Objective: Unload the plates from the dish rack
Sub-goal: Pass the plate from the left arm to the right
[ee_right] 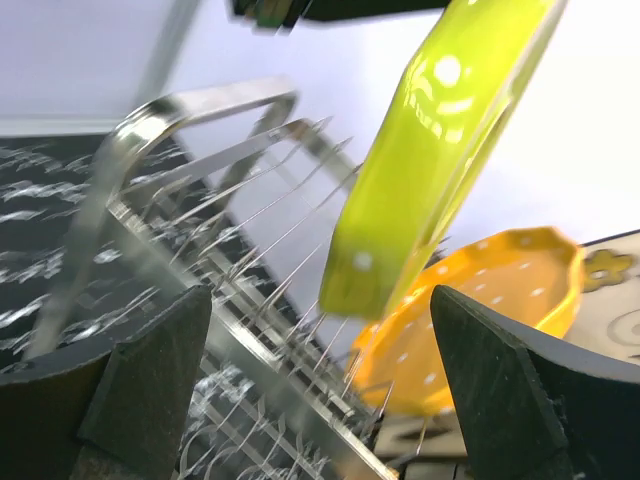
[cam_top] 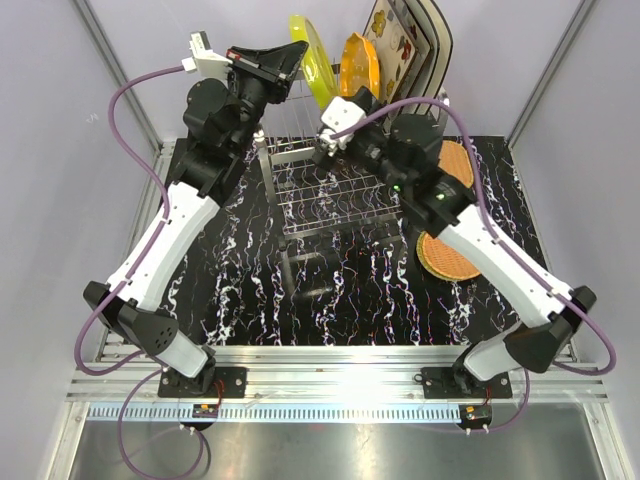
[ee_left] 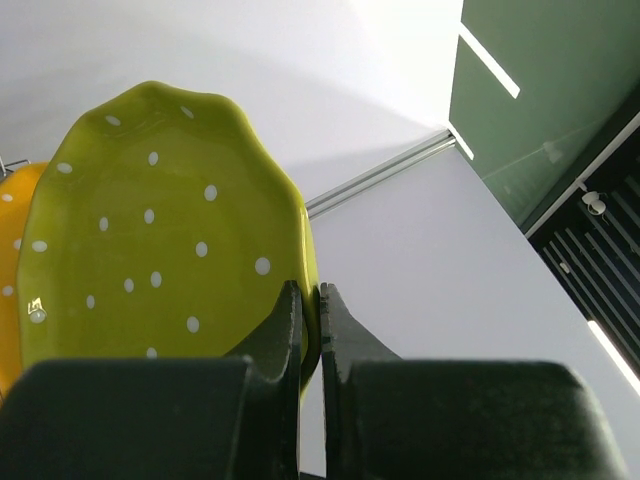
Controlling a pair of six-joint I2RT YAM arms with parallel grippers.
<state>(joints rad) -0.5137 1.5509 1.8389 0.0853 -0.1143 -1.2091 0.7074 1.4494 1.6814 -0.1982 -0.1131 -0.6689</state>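
Up at the back of the dish rack (cam_top: 320, 195), the left gripper (ee_left: 308, 292) is pinched tight on the rim of the yellow-green plate (ee_left: 150, 230). It's tilted, with a small gap to the orange plate (cam_top: 358, 65) beside it. The right gripper (ee_right: 320, 300) sits spread wide near that plate's lower edge, not touching. Two tan woven plates (cam_top: 450, 255) lie flat on the table, right of the rack.

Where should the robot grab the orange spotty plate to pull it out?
Pinch the orange plate by its top rim, coming straight down from above. It stands on edge in the dish rack, held between thin prongs, so only its upper rim sticks up free, and a finger probably fits on each face.
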